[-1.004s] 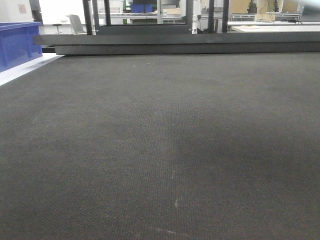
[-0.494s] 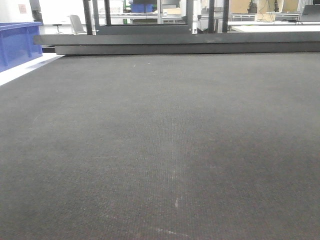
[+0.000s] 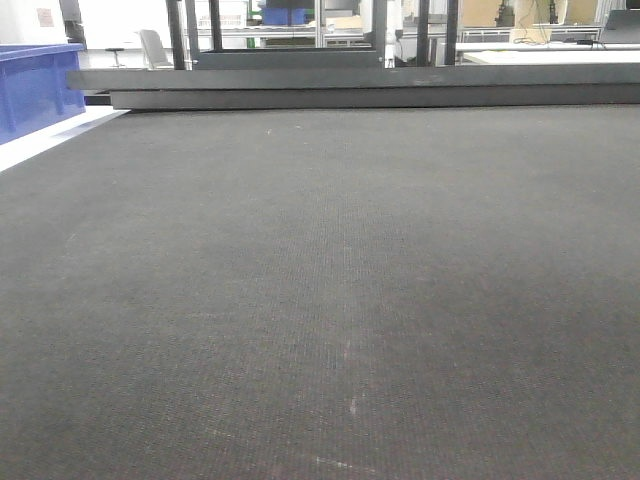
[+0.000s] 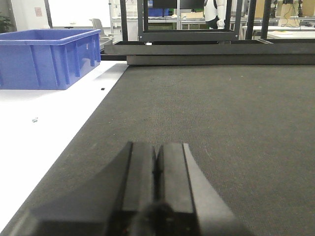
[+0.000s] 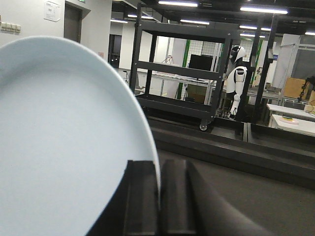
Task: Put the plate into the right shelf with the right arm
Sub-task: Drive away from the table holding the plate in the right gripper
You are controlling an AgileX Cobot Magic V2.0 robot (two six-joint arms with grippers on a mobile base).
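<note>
The white plate (image 5: 64,147) stands on edge and fills the left half of the right wrist view, showing a pale bluish face. My right gripper (image 5: 159,162) is shut on the plate's rim, which runs down between the two black fingers. In the left wrist view my left gripper (image 4: 157,145) is shut with nothing in it, low over the dark mat (image 4: 221,113). Neither gripper appears in the front view. The right shelf is out of view.
A dark mat (image 3: 320,280) covers the table up to a raised dark ledge (image 3: 350,90). A blue bin (image 4: 49,56) sits on the white surface (image 4: 44,123) at the left. Beyond the ledge stand a black wheeled rack (image 5: 182,71) and a white humanoid robot (image 5: 235,78).
The front view is nearly unchanged; the mat's right half looks a little lighter than a second ago.
</note>
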